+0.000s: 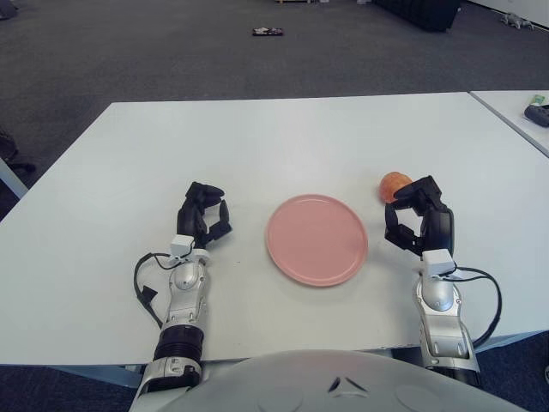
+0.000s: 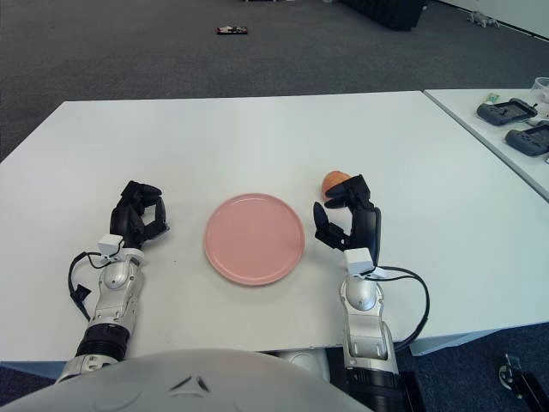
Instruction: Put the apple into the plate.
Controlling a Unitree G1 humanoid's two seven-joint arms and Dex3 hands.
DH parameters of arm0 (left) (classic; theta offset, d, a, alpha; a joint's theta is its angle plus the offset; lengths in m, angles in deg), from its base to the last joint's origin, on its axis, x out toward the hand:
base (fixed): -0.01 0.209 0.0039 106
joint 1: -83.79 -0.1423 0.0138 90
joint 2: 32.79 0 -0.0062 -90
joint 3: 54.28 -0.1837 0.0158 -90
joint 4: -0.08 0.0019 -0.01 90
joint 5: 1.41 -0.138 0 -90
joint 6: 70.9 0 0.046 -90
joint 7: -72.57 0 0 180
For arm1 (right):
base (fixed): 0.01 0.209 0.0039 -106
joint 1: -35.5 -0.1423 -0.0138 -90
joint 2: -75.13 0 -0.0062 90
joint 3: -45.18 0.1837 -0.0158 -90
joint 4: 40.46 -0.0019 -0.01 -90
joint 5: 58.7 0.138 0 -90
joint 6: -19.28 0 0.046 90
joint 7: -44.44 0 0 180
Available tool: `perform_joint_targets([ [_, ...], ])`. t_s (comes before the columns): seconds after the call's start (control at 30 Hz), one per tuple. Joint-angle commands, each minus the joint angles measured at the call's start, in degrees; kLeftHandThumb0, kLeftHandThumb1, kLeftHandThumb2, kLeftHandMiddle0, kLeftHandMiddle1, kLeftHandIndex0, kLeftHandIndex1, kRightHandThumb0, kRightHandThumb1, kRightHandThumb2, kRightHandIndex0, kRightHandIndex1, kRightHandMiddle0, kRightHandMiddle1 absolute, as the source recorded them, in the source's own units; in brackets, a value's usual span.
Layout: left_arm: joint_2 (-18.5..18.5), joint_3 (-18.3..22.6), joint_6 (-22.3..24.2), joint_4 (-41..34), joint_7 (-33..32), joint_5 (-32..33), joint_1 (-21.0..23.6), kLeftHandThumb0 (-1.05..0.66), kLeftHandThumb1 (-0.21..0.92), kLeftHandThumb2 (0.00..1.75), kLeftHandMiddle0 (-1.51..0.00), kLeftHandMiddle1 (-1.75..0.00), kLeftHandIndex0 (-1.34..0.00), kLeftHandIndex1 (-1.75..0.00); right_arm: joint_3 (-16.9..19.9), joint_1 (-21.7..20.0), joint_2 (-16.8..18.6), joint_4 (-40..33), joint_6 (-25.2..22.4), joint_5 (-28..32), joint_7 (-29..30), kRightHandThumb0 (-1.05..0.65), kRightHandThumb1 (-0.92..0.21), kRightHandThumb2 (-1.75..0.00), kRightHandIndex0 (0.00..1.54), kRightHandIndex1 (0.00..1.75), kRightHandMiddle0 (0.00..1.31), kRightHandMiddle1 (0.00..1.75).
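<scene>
Apple (image 1: 393,184) sits on the white table (image 1: 283,137), right of the pink plate (image 1: 316,239) and a bit farther back, not touching it. Plate flat, nothing on it, centered near the table's front edge.

Right hand (image 1: 419,219) is just in front of the apple, raised off the table, palm turned toward the plate. Its fingers (image 1: 422,190) are spread and partly curled, one fingertip overlapping the apple's near right side; cannot tell if it touches. Nothing is gripped, apple mostly visible behind the hand. Thumb (image 2: 322,216) sticks out toward the plate. Right forearm runs back to the table's front edge, black cable looping beside it.

Left hand (image 1: 204,219) shows left of the plate, apart from it, fingers curled loosely inward, holding nothing. Left forearm lies along the table toward the front edge, with a black cable loop on its left.

Second table (image 2: 506,120) at far right carries dark handheld controllers (image 2: 513,110). Small dark object (image 1: 268,33) lies on the grey carpet beyond the table.
</scene>
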State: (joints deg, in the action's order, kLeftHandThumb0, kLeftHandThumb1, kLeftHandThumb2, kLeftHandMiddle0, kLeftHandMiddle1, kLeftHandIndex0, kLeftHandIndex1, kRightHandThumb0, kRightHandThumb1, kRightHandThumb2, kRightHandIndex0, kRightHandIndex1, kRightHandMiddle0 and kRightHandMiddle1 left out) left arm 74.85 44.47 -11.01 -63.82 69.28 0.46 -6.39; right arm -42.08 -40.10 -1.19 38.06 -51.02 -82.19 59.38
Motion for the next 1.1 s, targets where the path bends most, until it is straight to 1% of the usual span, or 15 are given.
perform_joint_targets([
  [0.0,0.5,0.2,0.1,2.5,0.1,0.8,-2.1,-0.43,0.46,1.15,-0.85,-1.75,-0.5,-1.75,-0.5,-0.3,-2.1,-0.6,0.3,-2.1,-0.6,-0.36,-0.87,-0.6,0.41,1.33,0.22,1.75],
  [0.1,0.5,0.1,0.4,2.5,0.0,0.6,-2.1,-0.43,0.45,1.16,-0.85,-1.75,-0.5,-1.75,-0.3,-0.7,-4.1,-1.0,-0.4,-3.3,-1.8,-0.35,-0.9,-0.55,0.33,1.3,0.2,1.75],
  [0.13,0.5,0.1,0.5,2.5,-0.1,0.5,-2.1,-0.43,0.45,1.16,-0.85,-1.75,-0.5,-1.75,0.0,-1.0,-5.1,-1.4,-0.8,-3.9,-2.4,-0.35,-0.91,-0.54,0.22,1.28,0.19,1.75],
  [0.17,0.4,0.1,0.6,2.4,-0.2,0.4,-2.1,-0.44,0.45,1.16,-0.85,-1.75,-0.5,-1.75,0.1,-1.1,-5.6,-1.7,-1.1,-4.3,-2.8,-0.4,-0.86,-0.62,0.17,1.25,0.15,1.68],
  [0.2,0.5,0.1,0.6,2.5,-0.3,0.2,-2.1,-0.44,0.45,1.16,-0.85,-1.75,-0.5,-1.75,0.4,-1.3,-6.6,-2.7,-1.8,-4.8,-3.8,-0.48,-0.76,-0.78,0.11,1.2,0.1,1.57],
  [0.23,0.5,0.1,0.5,2.5,-0.4,0.2,-2.0,-0.44,0.45,1.16,-0.85,-1.75,-0.5,-1.75,0.5,-1.4,-7.3,-3.4,-2.3,-5.1,-4.5,-0.54,-0.68,-0.89,0.07,1.05,0.06,1.42],
  [0.27,0.5,0.1,0.6,2.5,-0.5,0.1,-2.0,-0.44,0.45,1.16,-0.85,-1.75,-0.5,-1.75,0.7,-1.6,-8.4,-4.2,-2.8,-5.7,-5.5,-0.56,-0.65,-0.92,0.06,1.0,0.05,1.37],
  [0.3,0.5,0.1,0.7,2.5,-0.6,0.1,-2.0,-0.43,0.45,1.16,-0.85,-1.75,-0.5,-1.75,0.8,-1.8,-9.1,-4.7,-3.3,-6.1,-6.1,-0.6,-0.6,-0.95,0.04,0.82,0.03,1.2],
  [0.43,0.6,0.2,1.0,2.5,-0.6,0.3,-1.8,-0.43,0.45,1.15,-0.85,-1.75,-0.5,-1.75,0.7,-2.7,-11.1,-6.6,-5.3,-7.8,-7.9,-0.71,-0.51,-0.97,0.01,0.28,0.01,0.71],
  [0.53,0.6,0.1,0.7,2.7,-0.9,0.0,-1.7,-0.43,0.45,1.15,-0.86,-1.75,-0.5,-1.75,0.7,-4.1,-12.3,-7.8,-7.8,-10.5,-8.7,-0.76,-0.47,-0.95,0.0,0.09,0.0,0.41],
  [0.63,0.6,0.1,0.4,3.0,-1.2,-0.2,-1.6,-0.43,0.45,1.16,-0.86,-1.75,-0.5,-1.75,0.5,-5.5,-13.0,-8.4,-10.1,-13.0,-9.0,-0.82,-0.44,-0.93,0.0,0.03,0.0,0.16],
  [0.73,0.5,0.1,0.4,3.2,-1.2,-0.3,-1.6,-0.44,0.45,1.16,-0.86,-1.75,-0.5,-1.75,0.5,-7.2,-13.5,-8.3,-12.8,-15.1,-9.6,-0.87,-0.43,-0.89,0.0,0.01,0.0,0.05],
  [0.83,0.5,0.0,0.7,3.1,-1.1,-0.2,-1.6,-0.44,0.45,1.16,-0.87,-1.75,-0.51,-1.75,0.5,-8.9,-14.1,-7.5,-14.8,-16.0,-10.2,-0.91,-0.43,-0.86,0.0,0.0,0.0,0.02],
  [0.93,0.5,0.1,0.9,3.0,-1.0,-0.1,-1.6,-0.44,0.45,1.16,-0.87,-1.75,-0.51,-1.75,0.3,-13.1,-15.9,-1.3,-15.7,-15.9,-10.3,-0.95,-0.44,-0.82,0.0,0.0,0.0,0.01],
  [1.07,0.6,0.2,-0.1,3.5,-1.2,-0.1,-1.6,-0.44,0.45,1.16,-0.85,-1.75,-0.5,-1.75,-0.3,-15.9,-17.9,2.3,-18.3,-16.6,-12.0,-1.02,-0.47,-0.75,0.0,0.0,0.0,0.0],
])
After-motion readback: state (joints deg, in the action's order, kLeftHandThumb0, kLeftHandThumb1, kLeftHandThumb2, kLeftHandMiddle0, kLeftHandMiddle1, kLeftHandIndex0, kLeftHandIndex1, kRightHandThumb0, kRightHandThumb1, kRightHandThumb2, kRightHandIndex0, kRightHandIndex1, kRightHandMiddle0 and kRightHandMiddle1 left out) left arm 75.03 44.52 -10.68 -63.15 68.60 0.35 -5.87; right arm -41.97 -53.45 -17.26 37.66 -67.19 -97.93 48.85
